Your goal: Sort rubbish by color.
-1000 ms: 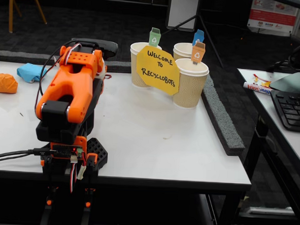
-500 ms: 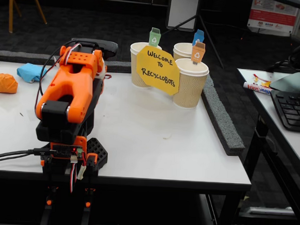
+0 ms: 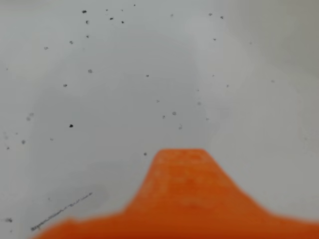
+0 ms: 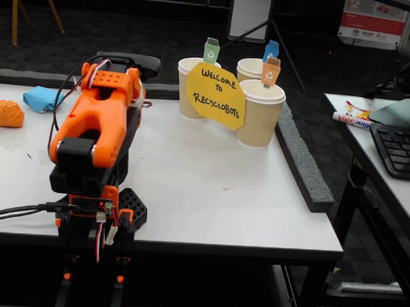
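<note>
in the fixed view the orange arm sits folded low over its base at the front left of the white table, its upper part doubled back toward the rear. the gripper is hidden behind the arm's body there, so whether its jaws are apart or closed cannot be told from that side. in the wrist view only a blurred orange finger rises from the bottom edge, hanging close over the bare, speckled table surface; the second finger is not visible, so the grip state cannot be told here either, and nothing shows between the jaws. an orange wad of paper lies at the far left edge of the fixed view on the table, and a light blue wad lies just beside it, a little further back and nearer the arm; both are apart from the arm. any green wad is not visible. three paper cups stand clustered toward the back right of the table, each with a small coloured tag standing up from it, and a yellow sign reading "welcome to recyclobots" leans in front of them. a black cable runs from the base off to the left.
</note>
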